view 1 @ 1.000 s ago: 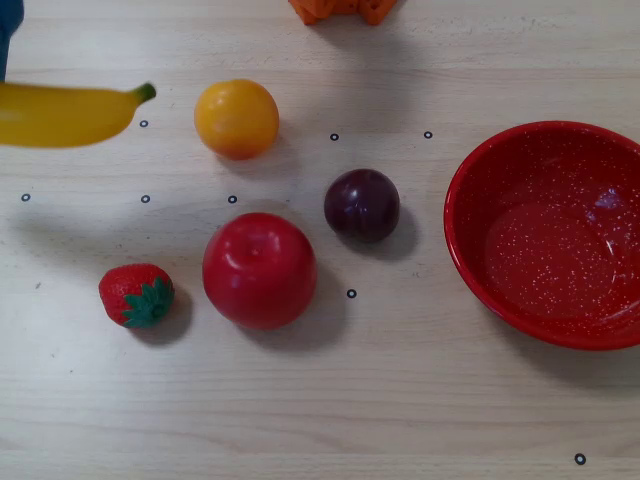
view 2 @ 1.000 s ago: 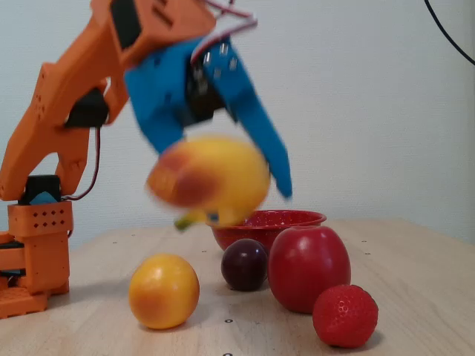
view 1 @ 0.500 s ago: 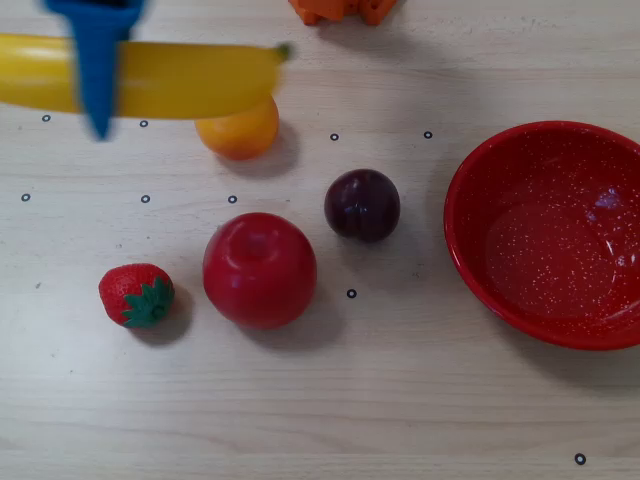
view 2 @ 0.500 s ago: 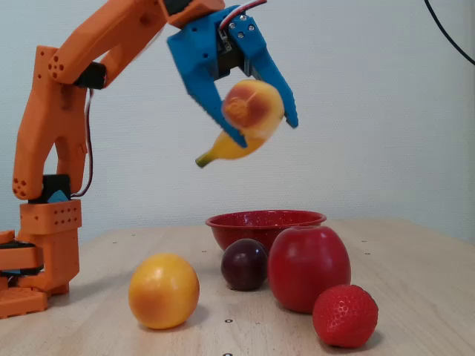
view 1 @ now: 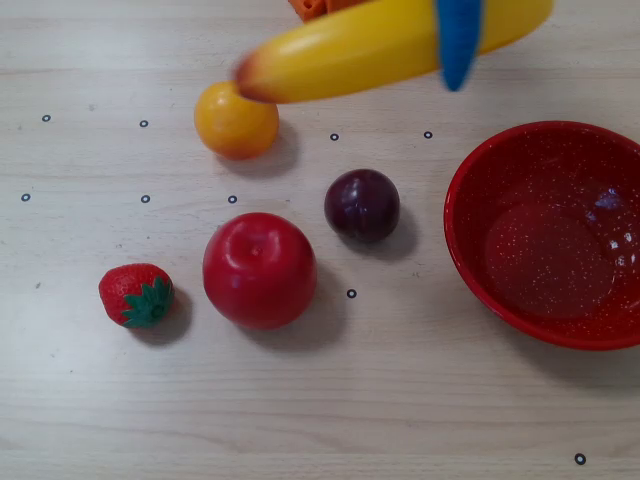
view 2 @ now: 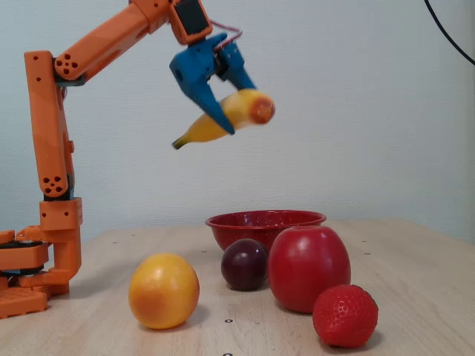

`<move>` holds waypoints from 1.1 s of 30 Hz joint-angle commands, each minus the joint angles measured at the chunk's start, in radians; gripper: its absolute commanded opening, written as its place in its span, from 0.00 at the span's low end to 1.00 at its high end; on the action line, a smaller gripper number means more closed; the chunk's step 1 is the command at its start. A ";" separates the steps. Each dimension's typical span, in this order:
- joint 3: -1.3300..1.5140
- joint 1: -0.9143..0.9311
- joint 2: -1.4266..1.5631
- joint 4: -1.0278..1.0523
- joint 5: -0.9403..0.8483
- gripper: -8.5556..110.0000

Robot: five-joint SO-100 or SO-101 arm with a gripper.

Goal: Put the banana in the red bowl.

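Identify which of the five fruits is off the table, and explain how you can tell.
The banana: the gripper holds it high in the air, while the orange, plum, apple and strawberry sit on the table.

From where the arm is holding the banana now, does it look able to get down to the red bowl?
Probably yes. The gripper holds the banana high above the table, and the red bowl is empty, with the plum standing apart beside it.

Lab-like tabletop, marker-dotted wooden table (view 1: 400,400), plain wall (view 2: 371,111)
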 commanded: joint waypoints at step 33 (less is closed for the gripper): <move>0.436 0.307 -0.169 -0.782 0.032 0.07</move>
